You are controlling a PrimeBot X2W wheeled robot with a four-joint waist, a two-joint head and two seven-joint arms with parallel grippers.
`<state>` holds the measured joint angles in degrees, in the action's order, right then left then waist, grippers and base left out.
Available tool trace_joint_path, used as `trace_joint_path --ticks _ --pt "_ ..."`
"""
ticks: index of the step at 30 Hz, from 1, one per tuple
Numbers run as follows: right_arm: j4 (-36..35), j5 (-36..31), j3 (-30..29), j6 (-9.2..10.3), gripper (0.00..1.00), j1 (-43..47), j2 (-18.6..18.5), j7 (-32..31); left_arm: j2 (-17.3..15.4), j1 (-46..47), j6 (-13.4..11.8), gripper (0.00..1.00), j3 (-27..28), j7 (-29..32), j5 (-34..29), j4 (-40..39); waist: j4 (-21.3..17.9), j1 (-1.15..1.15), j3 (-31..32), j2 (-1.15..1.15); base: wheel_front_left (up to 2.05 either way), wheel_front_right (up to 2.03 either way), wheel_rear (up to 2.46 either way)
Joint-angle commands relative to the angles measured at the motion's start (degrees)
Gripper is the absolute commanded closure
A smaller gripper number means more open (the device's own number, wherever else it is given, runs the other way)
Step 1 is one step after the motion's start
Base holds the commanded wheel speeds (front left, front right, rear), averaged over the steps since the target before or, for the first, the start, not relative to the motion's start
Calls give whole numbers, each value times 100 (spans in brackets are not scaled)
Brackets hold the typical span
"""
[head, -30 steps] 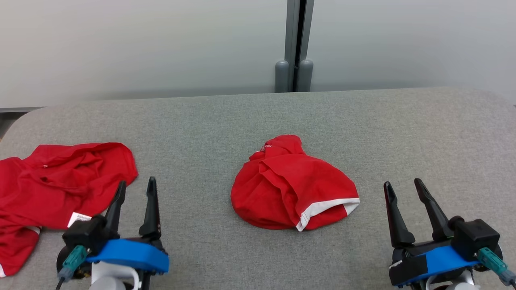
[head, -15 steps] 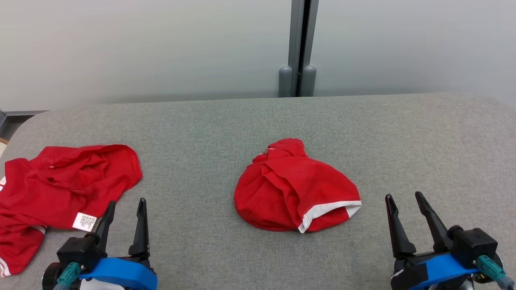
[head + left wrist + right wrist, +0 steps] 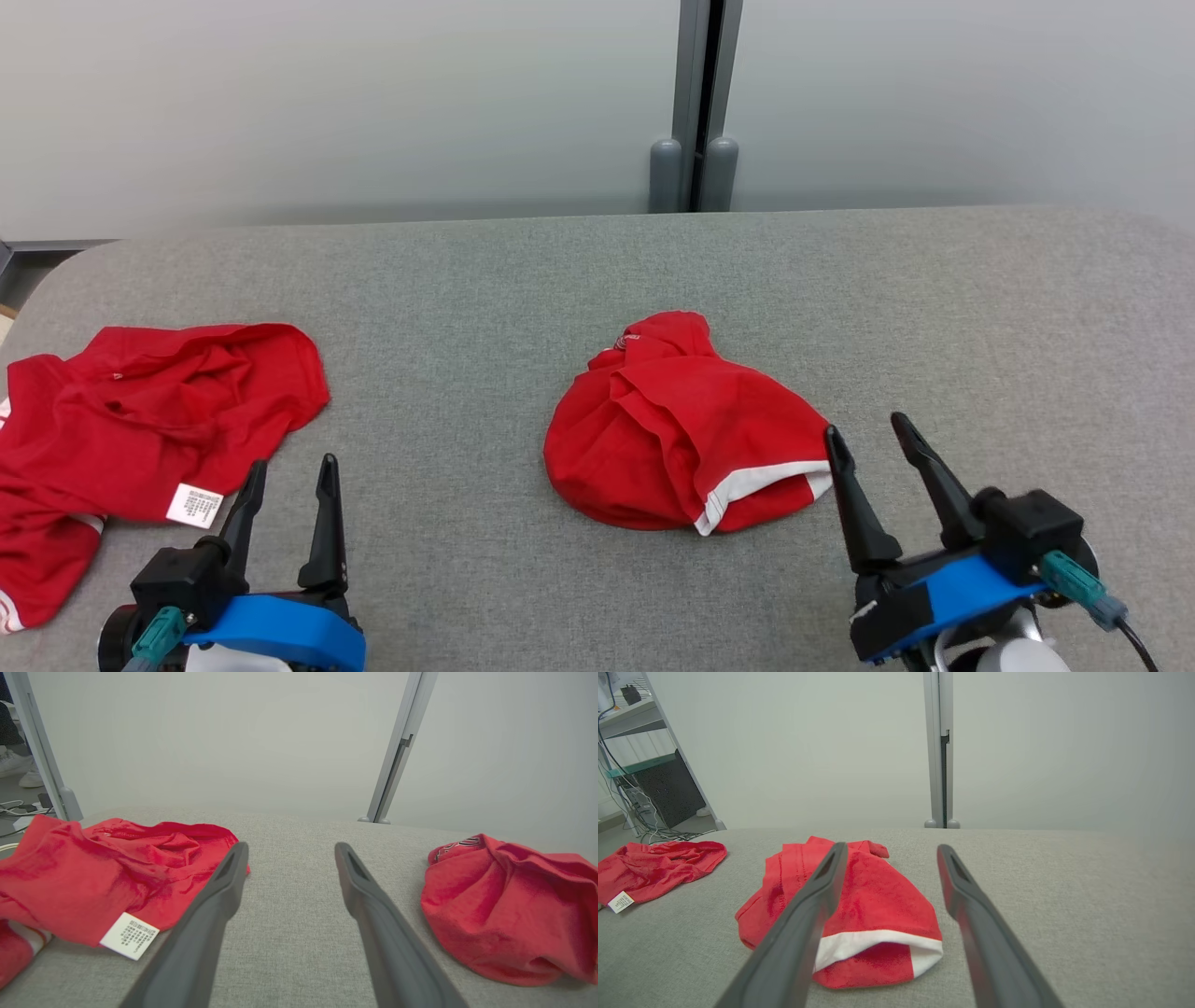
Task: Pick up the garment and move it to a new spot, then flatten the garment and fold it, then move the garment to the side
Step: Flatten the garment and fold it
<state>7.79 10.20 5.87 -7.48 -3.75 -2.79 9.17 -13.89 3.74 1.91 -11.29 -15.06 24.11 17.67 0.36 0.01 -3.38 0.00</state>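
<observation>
1. The garment [image 3: 681, 425] lay bunched in a red mound near the middle of the table [image 3: 467, 280]; its white band [image 3: 758, 481] faced the near right; nothing held it.
2. The right gripper [image 3: 864, 427] stood at the garment's near right, its fingers spread wide with nothing between them; its left finger [image 3: 861, 532] ended just beside the band, and we could not tell whether it touched the cloth.
3. In the right wrist view we saw that gripper [image 3: 891, 847] pointing past the garment [image 3: 878, 896]; the left finger crossed in front of the red cloth and the band [image 3: 873, 947]; the right finger lay over bare table.
4. The left gripper [image 3: 291, 464] sat at the near left, fingers likewise spread and empty, over bare table; it was well apart from the garment.
5. A second garment [image 3: 159, 420], also red, lay crumpled at the table's left edge; a white label [image 3: 194, 505] showed at its near hem; the left gripper's left fingertip was near that label but apart from it.
6. In the left wrist view we saw that gripper [image 3: 290, 848] over bare grey table; the second garment [image 3: 93, 868] lay to its left and the garment [image 3: 504, 905] to its right.
7. Behind the table stood a pale wall [image 3: 280, 112] with a grey post [image 3: 695, 103].
</observation>
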Motion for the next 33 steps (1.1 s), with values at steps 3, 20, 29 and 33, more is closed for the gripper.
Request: trace_joint_path --ticks 3,20,29,33 --pt "152 103 357 -3 0 -336 -16 -244 7 113 13 0 -1 -16 -27 -23 44 -1 -77 0 0 0 0" --pt "1808 213 1202 -3 0 -1443 -20 -833 86 311 65 0 -34 -16 -48 -29 349 -1 -255 0 0 0 0" --pt "2511 366 1033 -3 100 -1787 -19 -771 127 327 99 0 -6 -16 -40 -19 418 -1 -277 0 0 0 0" --pt "2358 570 1025 -3 100 -1968 -18 -618 125 322 105 0 9 -17 -57 -37 424 -1 -277 0 0 0 0"
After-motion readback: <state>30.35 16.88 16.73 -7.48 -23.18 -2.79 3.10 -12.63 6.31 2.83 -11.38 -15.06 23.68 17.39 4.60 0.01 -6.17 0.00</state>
